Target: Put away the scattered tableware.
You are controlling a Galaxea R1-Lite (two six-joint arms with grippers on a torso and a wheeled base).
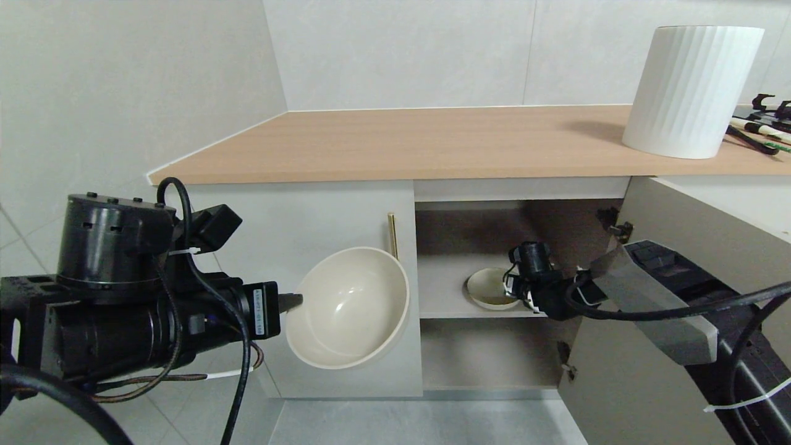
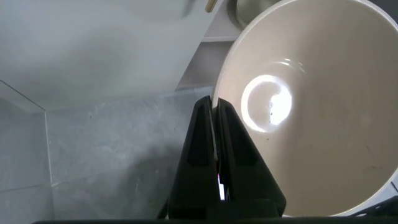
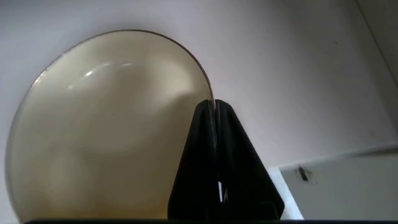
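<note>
My left gripper (image 1: 294,301) is shut on the rim of a large cream bowl (image 1: 349,307), held on its side in front of the closed left cupboard door (image 1: 296,222). In the left wrist view the fingers (image 2: 214,134) pinch the large cream bowl (image 2: 311,106) at its rim. My right gripper (image 1: 511,286) is inside the open cupboard, shut on the rim of a small cream dish (image 1: 488,288) that rests on the middle shelf (image 1: 448,284). The right wrist view shows the fingers (image 3: 213,134) clamped on the small cream dish (image 3: 106,118) at its edge.
A wooden countertop (image 1: 401,139) runs above the cupboard, with a white ribbed cylinder (image 1: 692,89) and some dark tools (image 1: 763,127) at its right end. The right cupboard door (image 1: 692,247) stands open. A gold handle (image 1: 392,235) is on the closed door. Grey floor tiles (image 1: 420,423) lie below.
</note>
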